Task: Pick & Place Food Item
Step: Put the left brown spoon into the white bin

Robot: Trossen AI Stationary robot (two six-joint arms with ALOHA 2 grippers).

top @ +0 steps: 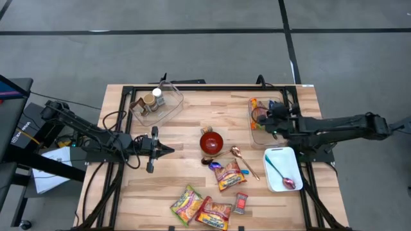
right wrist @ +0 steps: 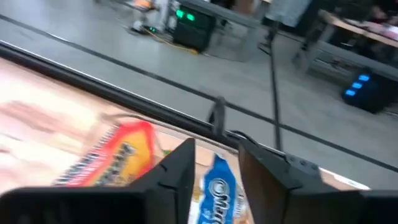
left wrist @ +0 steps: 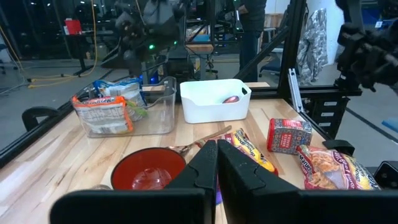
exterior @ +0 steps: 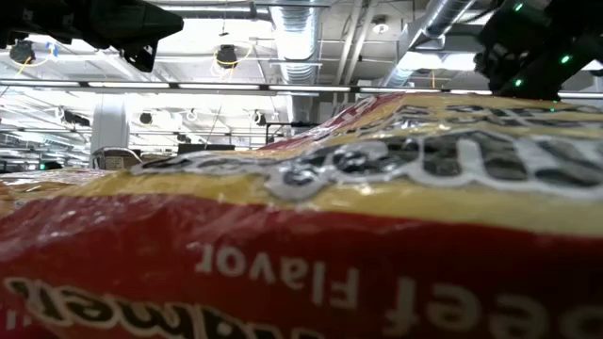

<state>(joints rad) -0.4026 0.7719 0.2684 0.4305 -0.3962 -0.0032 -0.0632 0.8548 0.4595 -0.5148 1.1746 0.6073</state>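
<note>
Right gripper [top: 262,119] is over the clear bin [top: 257,136] at the right side of the table [top: 186,112], jaws parted a narrow gap with nothing between them. In the right wrist view a blue-and-white packet [right wrist: 217,183] and an orange-red packet [right wrist: 115,155] lie just below and ahead of the fingertips, inside the bin. So the food item looks placed; my read is this is the release.

Left gripper [top: 156,149] sits parked left of the red bowl [top: 211,141], jaws shut and empty.

Risks:
- Jaws only narrowly apart: the wrapper could cling to a finger and get dragged back out on lift.
- The bin wall is close around the fingers; a sideways exit could clip the rim and shove the bin toward the table's right edge. Lift straight up first.

Room: white tray [top: 282,170] with a spoon [top: 281,173] sits just near of the bin; a second spoon [top: 243,160] and more snack packets [top: 212,199] fill the near-centre. Far centre of the table is open. Far-left bin [top: 156,102] is well clear.
</note>
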